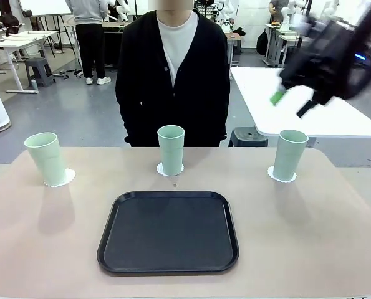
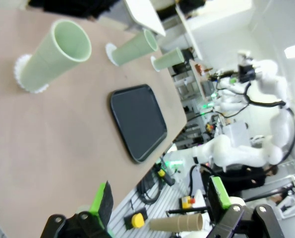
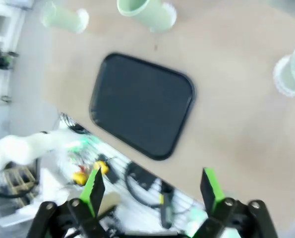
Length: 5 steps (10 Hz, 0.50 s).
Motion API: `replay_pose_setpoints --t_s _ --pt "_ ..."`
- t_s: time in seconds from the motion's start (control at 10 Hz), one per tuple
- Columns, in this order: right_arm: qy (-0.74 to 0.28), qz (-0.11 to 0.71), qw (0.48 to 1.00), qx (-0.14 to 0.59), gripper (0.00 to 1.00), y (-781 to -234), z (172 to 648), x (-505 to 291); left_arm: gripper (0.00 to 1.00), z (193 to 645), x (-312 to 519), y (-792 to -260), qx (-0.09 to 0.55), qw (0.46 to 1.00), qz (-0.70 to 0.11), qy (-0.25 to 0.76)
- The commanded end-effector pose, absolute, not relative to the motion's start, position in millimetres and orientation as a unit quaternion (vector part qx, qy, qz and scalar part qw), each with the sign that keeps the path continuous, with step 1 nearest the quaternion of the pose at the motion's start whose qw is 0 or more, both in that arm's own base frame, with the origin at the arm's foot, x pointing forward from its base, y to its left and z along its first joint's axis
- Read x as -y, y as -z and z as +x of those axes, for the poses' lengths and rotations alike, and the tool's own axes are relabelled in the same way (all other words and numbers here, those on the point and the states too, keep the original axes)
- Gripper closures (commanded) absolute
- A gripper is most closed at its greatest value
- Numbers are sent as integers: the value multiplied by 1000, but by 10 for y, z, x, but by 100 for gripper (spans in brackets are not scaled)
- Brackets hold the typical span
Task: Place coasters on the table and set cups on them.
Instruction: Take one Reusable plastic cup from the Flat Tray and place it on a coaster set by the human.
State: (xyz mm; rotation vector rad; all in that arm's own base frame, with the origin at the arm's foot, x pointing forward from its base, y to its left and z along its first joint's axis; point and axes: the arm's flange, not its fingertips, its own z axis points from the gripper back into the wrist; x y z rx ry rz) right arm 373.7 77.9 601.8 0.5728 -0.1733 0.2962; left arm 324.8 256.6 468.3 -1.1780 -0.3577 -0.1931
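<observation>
Three pale green cups stand upright on the tan table (image 1: 335,249), each on a white scalloped coaster: the left cup (image 1: 46,158) on its coaster (image 1: 63,179), the middle cup (image 1: 171,149) on its coaster (image 1: 161,169), the right cup (image 1: 290,154) on its coaster (image 1: 274,174). My right gripper (image 1: 290,104) hangs blurred in the air above the table, on the near side of the right cup, open and holding nothing. In the right wrist view its gripper (image 3: 152,186) is open high over the table's near edge. The left gripper (image 2: 159,198) is open and bare off the table's side, far from the nearest cup (image 2: 53,54).
An empty black tray (image 1: 168,232) lies at the table's near middle. A person in a black cardigan (image 1: 173,81) stands at the far edge behind the middle cup. A white table (image 1: 310,106) sits beyond the right corner.
</observation>
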Motion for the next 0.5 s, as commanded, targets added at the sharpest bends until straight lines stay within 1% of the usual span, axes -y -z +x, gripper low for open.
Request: replay_pose_setpoints --t_s 0.0,0.2,0.4 --pt "-82 367 921 101 0 -5430 3453 -179 0 3225 -2575 -4707 168 810 -553 93" --pt "-61 451 884 105 0 -4924 3379 459 0 3225 -2575 -4707 168 810 -553 93" --pt "-49 490 858 144 0 -4592 3306 1004 0 3225 -2575 -4707 168 810 -553 93"
